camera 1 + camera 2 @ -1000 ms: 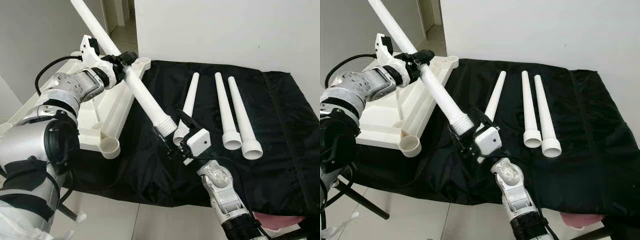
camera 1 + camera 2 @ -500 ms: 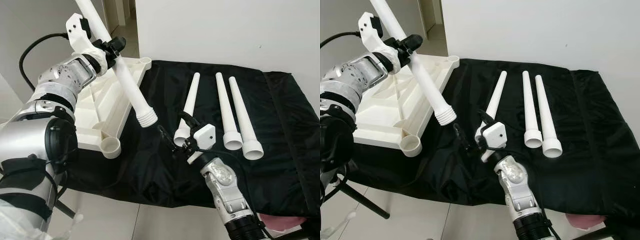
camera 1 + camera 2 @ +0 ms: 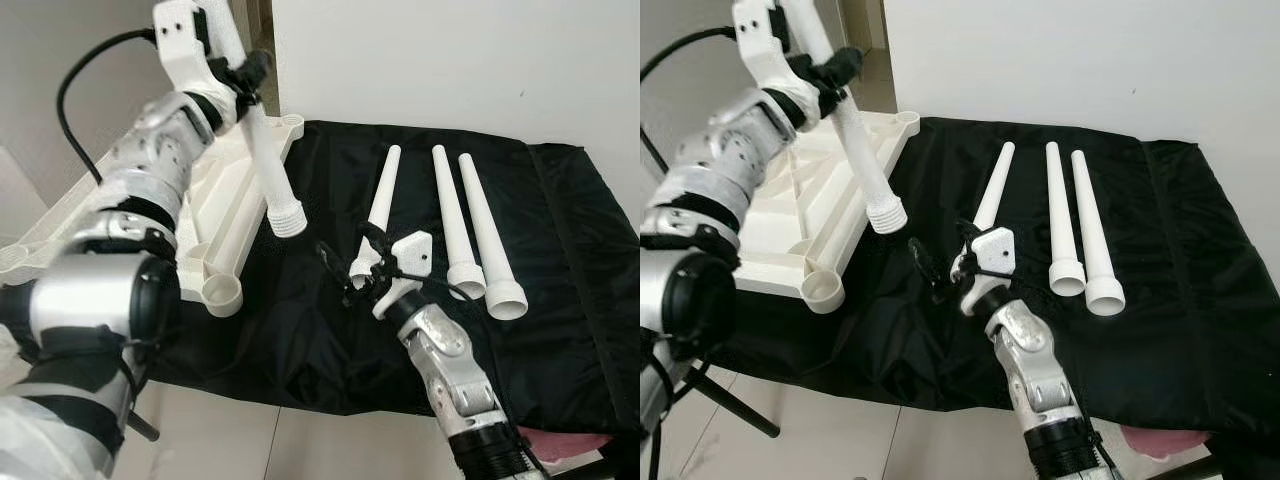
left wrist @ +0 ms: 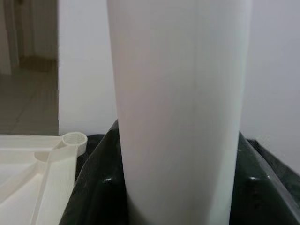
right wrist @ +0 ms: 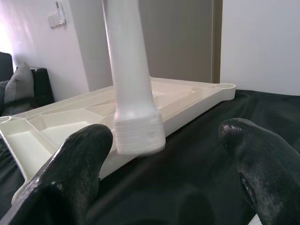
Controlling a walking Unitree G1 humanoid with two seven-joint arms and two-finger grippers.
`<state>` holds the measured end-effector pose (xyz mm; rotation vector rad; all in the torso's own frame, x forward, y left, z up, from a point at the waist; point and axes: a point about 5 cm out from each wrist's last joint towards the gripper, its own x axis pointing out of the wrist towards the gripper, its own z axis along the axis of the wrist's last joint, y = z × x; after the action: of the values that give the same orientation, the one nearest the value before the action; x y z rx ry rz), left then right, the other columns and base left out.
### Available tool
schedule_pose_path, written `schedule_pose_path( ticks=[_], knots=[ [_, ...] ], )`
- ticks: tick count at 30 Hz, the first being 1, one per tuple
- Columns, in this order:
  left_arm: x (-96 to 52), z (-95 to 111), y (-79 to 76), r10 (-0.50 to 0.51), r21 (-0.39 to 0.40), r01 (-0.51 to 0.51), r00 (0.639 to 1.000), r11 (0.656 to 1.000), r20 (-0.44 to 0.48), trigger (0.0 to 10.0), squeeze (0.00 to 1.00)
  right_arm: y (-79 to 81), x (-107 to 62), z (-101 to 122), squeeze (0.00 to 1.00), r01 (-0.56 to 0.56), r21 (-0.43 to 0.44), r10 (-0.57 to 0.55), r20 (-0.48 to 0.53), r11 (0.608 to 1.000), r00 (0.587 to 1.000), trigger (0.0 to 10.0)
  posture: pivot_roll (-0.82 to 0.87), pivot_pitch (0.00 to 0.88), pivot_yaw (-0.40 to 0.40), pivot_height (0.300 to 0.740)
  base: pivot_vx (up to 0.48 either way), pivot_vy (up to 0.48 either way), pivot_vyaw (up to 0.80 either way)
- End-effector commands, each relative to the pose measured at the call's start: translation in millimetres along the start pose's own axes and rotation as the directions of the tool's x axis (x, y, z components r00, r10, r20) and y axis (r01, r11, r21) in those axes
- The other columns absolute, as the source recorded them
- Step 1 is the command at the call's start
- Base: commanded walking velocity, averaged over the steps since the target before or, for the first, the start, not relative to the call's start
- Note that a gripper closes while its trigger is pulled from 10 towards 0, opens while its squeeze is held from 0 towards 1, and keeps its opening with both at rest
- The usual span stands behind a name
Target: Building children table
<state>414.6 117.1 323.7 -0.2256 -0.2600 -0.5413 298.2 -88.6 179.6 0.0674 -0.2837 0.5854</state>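
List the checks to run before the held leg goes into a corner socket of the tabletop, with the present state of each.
1. Left gripper shut on the held leg: ok.
2. Threaded end of the leg bare and pointing down: ok.
3. Leg upright: not ok, it tilts.
4. Threaded end over a socket: not ok, it hangs beside the tabletop edge, between the far corner socket and the near socket.
5. Right gripper open and off the leg: ok, it hovers above the black cloth.
6. Three spare legs out of the way on the cloth: ok.
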Motion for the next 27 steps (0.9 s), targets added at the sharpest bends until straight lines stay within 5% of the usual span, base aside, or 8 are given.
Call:
schedule_pose_path(
  ticks=[1, 13, 27],
  knots=[
    [0.0, 6.1, -9.0, -0.109, 0.058, 0.107, 0.994, 0.993, 0.021, 10.0, 0.00, -1.4, 1.8, 2.6, 0.00, 0.013, 0.004, -0.013, -0.015, 1.000, 1.000, 10.0, -0.05, 0.021, 0.072, 0.740, 0.000, 0.000, 0.00],
    [1.3, -4.9, -65.5, -0.280, 0.145, 0.273, 0.959, 0.951, 0.036, 10.0, 0.00, 0.7, 22.9, 18.3, 0.00, 0.023, -0.079, -0.029, -0.080, 0.997, 0.996, 10.0, -0.05, 0.000, 0.065, 0.740, 0.000, 0.000, 0.00],
    [-4.0, -3.8, -87.6, -0.330, 0.107, 0.323, 0.942, 0.940, 0.056, 10.0, 0.00, -3.8, 38.5, 18.6, 0.00, 0.038, -0.180, -0.062, -0.127, 0.983, 0.990, 10.0, -0.04, 0.000, 0.065, 0.740, 0.000, 0.000, 0.00]
  ],
)
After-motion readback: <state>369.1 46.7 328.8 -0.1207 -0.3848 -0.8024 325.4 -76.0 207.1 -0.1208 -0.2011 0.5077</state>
